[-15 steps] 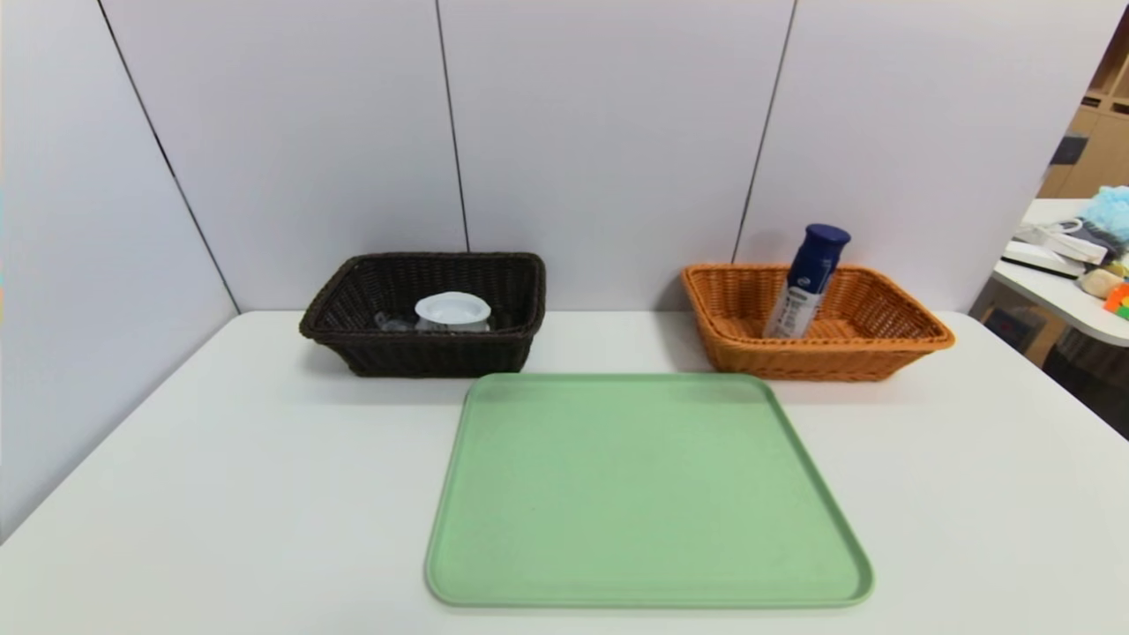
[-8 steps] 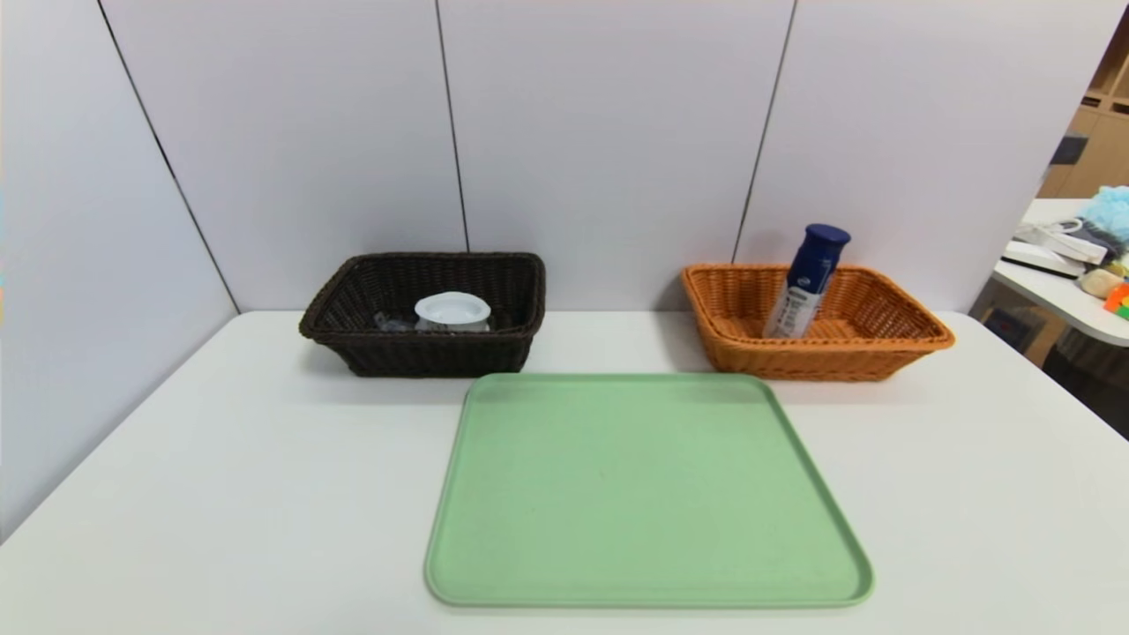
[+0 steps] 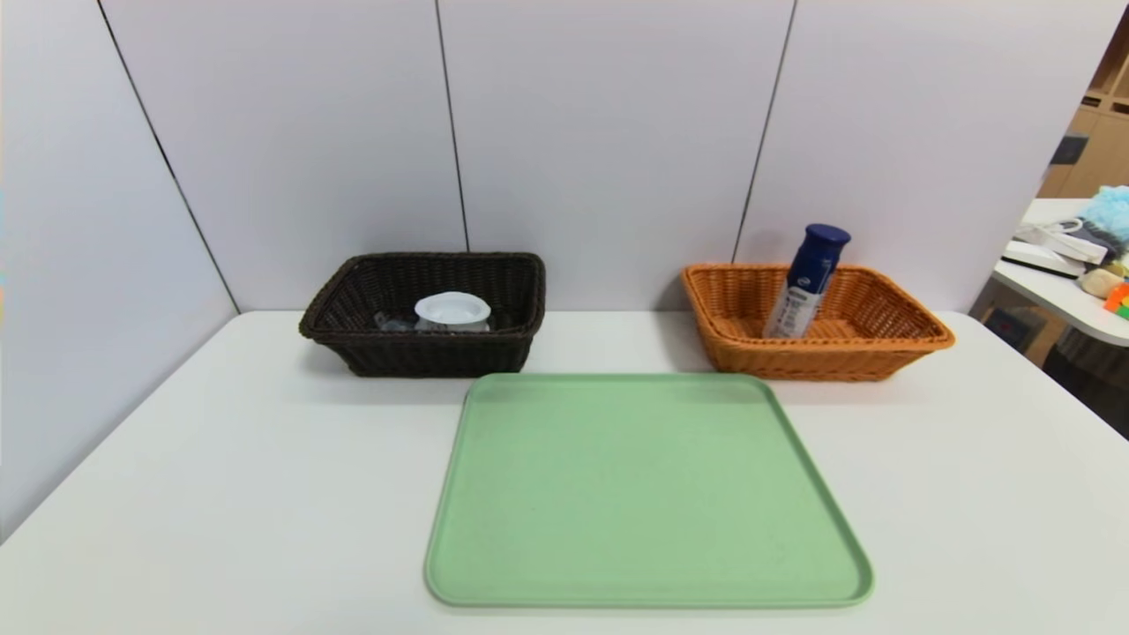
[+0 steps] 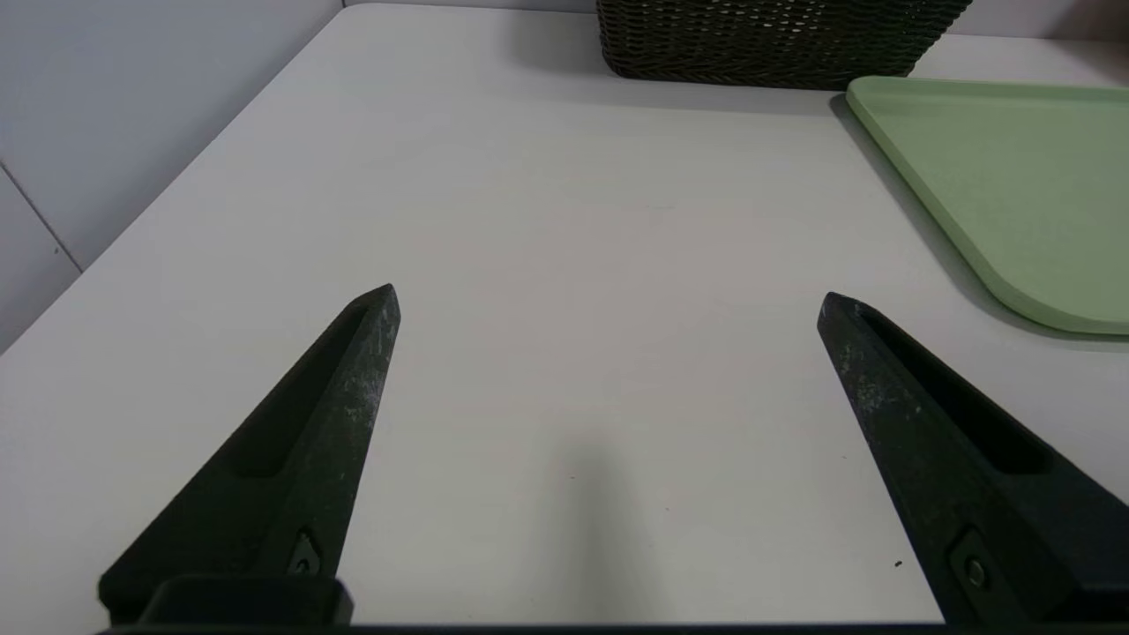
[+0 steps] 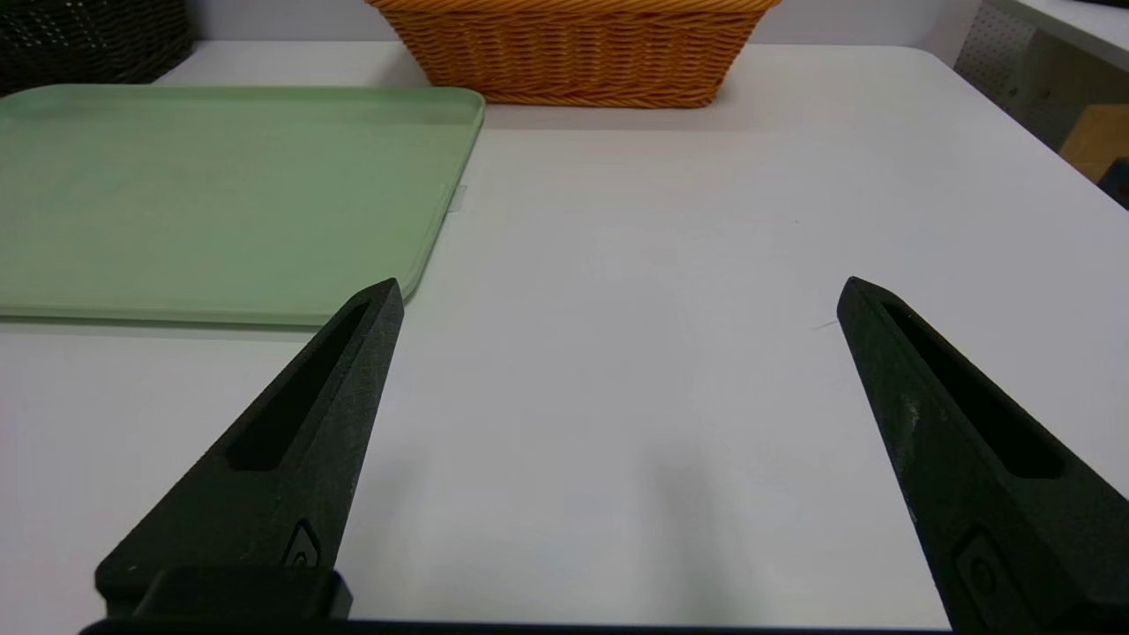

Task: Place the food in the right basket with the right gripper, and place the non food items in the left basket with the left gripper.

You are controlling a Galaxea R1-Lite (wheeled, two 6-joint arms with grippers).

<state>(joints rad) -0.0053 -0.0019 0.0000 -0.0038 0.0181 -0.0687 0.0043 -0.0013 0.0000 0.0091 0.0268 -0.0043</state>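
Observation:
The navy-capped bottle (image 3: 804, 282) leans inside the orange wicker basket (image 3: 882, 348) at the back right. In the dark brown basket (image 3: 414, 357) at the back left lies the round white container (image 3: 452, 310), with a greyish item (image 3: 392, 322) partly hidden beside it. Neither arm shows in the head view. My left gripper (image 4: 609, 295) hovers open over bare table near the front left, the dark basket (image 4: 767, 44) far ahead of it. My right gripper (image 5: 619, 287) is open over bare table at the front right, the orange basket (image 5: 573, 57) ahead.
A bare green tray (image 3: 644, 494) lies in the middle of the white table, its edge showing in both wrist views (image 4: 997, 176) (image 5: 220, 194). Grey wall panels stand behind the baskets. A side table with clutter (image 3: 1076, 265) is at the far right.

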